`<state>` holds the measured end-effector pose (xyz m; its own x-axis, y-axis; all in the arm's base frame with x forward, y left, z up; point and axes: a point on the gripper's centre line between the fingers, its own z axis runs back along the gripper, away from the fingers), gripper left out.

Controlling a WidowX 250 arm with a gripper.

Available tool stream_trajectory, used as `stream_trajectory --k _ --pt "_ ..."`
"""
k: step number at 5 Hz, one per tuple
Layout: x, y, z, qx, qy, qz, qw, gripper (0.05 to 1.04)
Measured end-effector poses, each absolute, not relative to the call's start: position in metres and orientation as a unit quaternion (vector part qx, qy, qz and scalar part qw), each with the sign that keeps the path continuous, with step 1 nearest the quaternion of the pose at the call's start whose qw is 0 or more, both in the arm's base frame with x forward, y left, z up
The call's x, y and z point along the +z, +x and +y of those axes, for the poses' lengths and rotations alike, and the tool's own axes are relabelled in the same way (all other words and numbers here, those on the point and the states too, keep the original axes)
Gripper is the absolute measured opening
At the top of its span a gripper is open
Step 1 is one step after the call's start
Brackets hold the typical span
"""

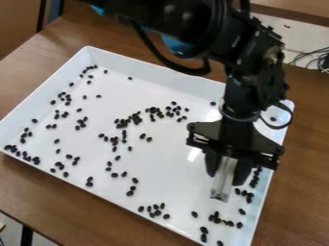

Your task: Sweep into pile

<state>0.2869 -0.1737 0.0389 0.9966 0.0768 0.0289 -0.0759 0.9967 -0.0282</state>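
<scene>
Nearest us, loose black beans (pixel 204 230) dot the white tray (pixel 173 173); at right, the gripper (pixel 225 172) pinches a pale sweeping tool (pixel 221 185). Farther back, small clusters and strays remain, so we judge most gathering is left. We read no writing.

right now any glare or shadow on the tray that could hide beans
camera view: a small bright glare patch on the white tray, just picture-left of the hand and its pale bar; the tray's right wall looks dimmer than its floor; dark beans away from the glare stand out plainly; can't tell if the patch hides any
</scene>
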Motion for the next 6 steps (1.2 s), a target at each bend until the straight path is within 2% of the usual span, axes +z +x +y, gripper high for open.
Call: stream_trajectory --k 2,3,4,5,6 --pt "0.016 0.283 -0.197 0.008 -0.025 0.004 1.000 0.359" --pt "0.013 0.288 -0.200 0.002 -0.054 0.004 0.999 0.359" --pt "0.006 0.291 -0.198 0.005 -0.063 0.008 0.998 0.359" --pt "0.004 0.294 -0.196 -0.015 -0.064 0.002 0.998 0.359" --pt "0.001 0.296 -0.180 -0.022 -0.048 -0.011 0.999 0.359"
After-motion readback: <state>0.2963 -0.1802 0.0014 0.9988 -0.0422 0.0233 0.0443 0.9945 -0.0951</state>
